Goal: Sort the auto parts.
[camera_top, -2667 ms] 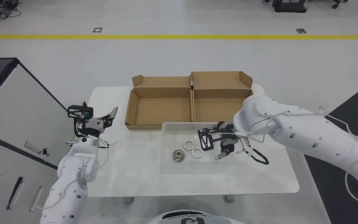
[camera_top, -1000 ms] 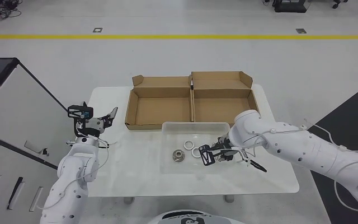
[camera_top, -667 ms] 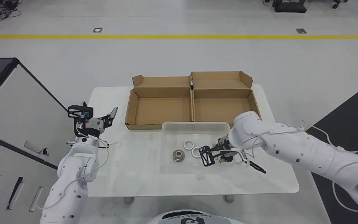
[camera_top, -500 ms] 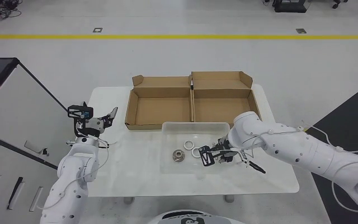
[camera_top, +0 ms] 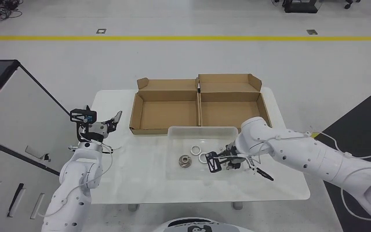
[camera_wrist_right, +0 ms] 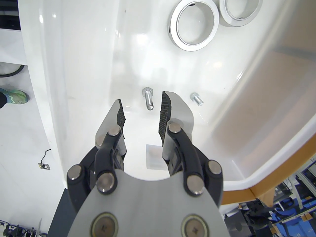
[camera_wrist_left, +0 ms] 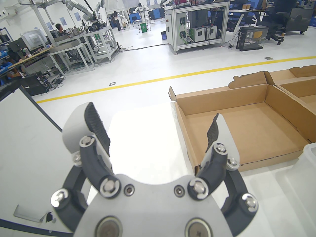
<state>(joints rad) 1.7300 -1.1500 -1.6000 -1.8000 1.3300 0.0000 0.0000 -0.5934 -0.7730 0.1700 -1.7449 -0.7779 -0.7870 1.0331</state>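
The right end effector (camera_wrist_right: 141, 99) was held low inside the translucent plastic bin (camera_wrist_right: 74, 50), its fingers set to a narrow gap and nothing gripped. A hex bolt (camera_wrist_right: 148, 101), bright steel and threaded along its shank, was seen lying on the bin floor with its threaded end in the gap between the fingertips. A shorter bolt (camera_wrist_right: 196, 99) lay just beside it. Farther along the floor, one aluminium ring (camera_wrist_right: 193, 22) lay flat, and a second ring (camera_wrist_right: 241, 1) with a small hole in its wall lay close beside it. A flanged hub (camera_top: 184, 160) was seen at the bin's left. Beyond the bin, two cardboard boxes (camera_top: 165, 113) stood side by side, flaps up. The left end effector (camera_wrist_left: 153, 114) was held wide open at the left edge of the bench (camera_top: 145, 168).
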